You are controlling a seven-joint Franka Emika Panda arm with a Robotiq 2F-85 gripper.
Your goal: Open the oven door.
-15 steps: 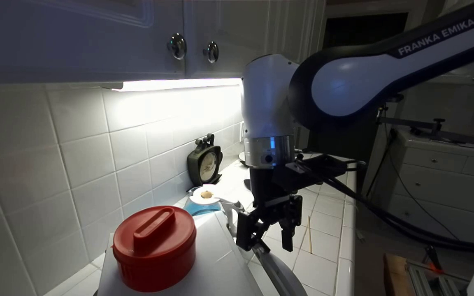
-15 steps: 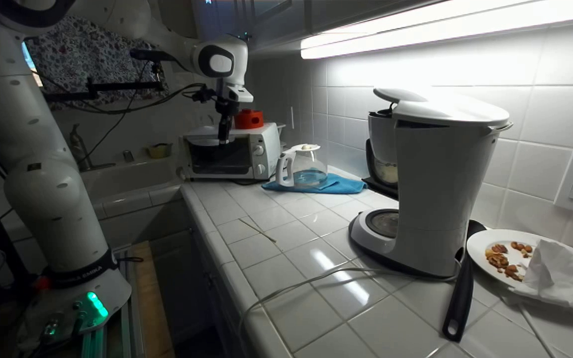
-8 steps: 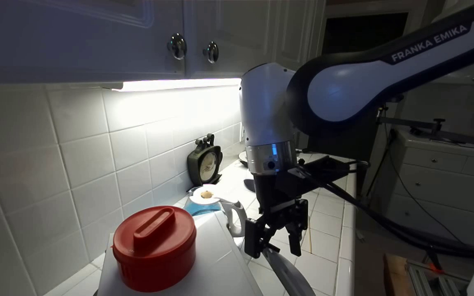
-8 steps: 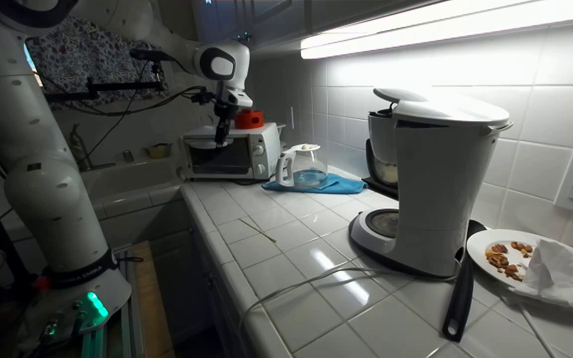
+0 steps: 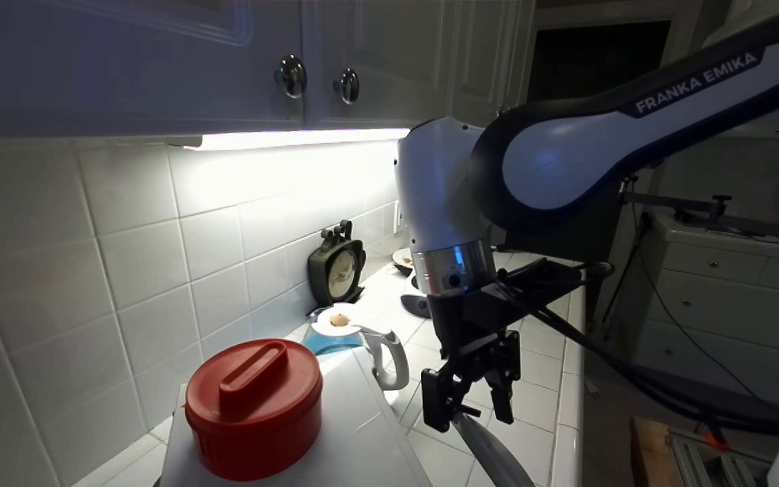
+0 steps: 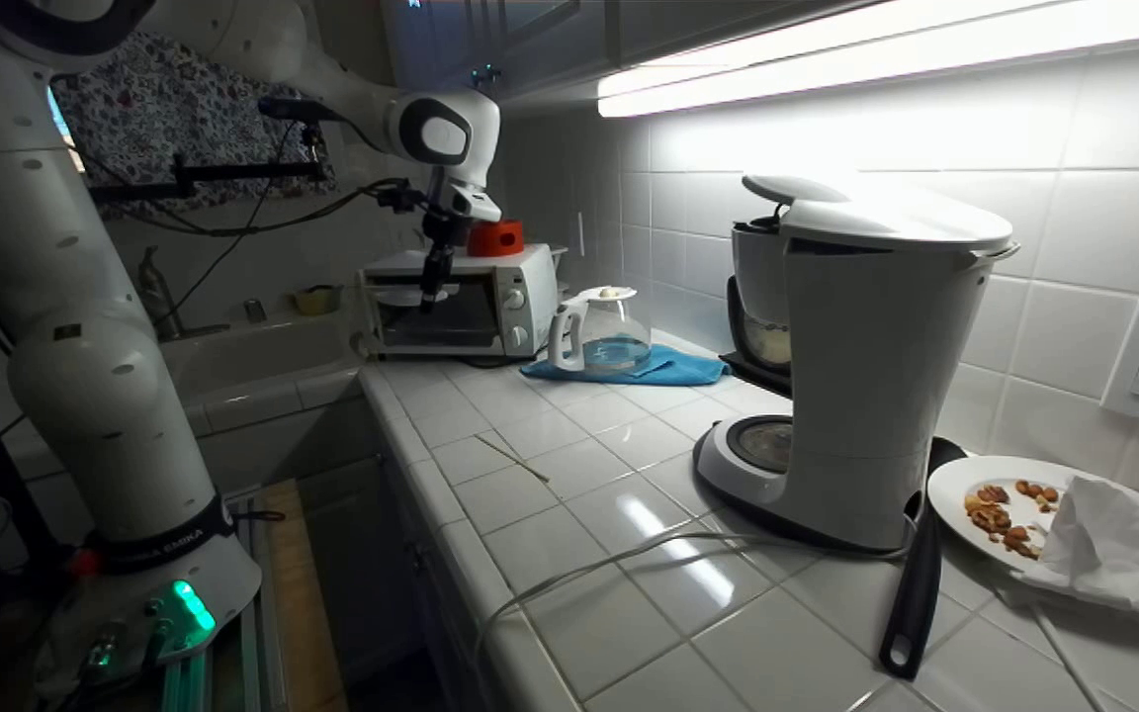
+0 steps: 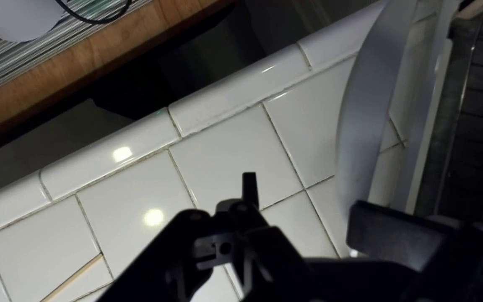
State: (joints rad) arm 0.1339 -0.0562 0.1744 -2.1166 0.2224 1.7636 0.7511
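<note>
The white toaster oven (image 6: 530, 297) stands on the far part of the counter in an exterior view. Its dark-windowed oven door (image 6: 471, 311) leans partly forward at the top. My black gripper (image 5: 471, 421) points down at the door's pale handle (image 5: 498, 460), jaws apart. One finger is on the oven side of the handle and the other on the outer side. In the wrist view the handle (image 7: 363, 117) runs down to the oven-side finger (image 7: 392, 235), which hides its lower end. I cannot tell whether that finger touches it.
A red lidded container (image 5: 254, 406) sits on the oven. Beside the oven is a glass carafe (image 6: 619, 331) on a blue towel (image 6: 678, 366). The coffee maker (image 6: 886, 396), its cord (image 6: 609, 559), a plate (image 6: 955, 494) with nuts and a thin stick (image 6: 510, 457) lie nearer.
The handle has swung outward and down, away from the oven body. My gripper has moved the same way with it and tilted, its fingers staying apart.
</note>
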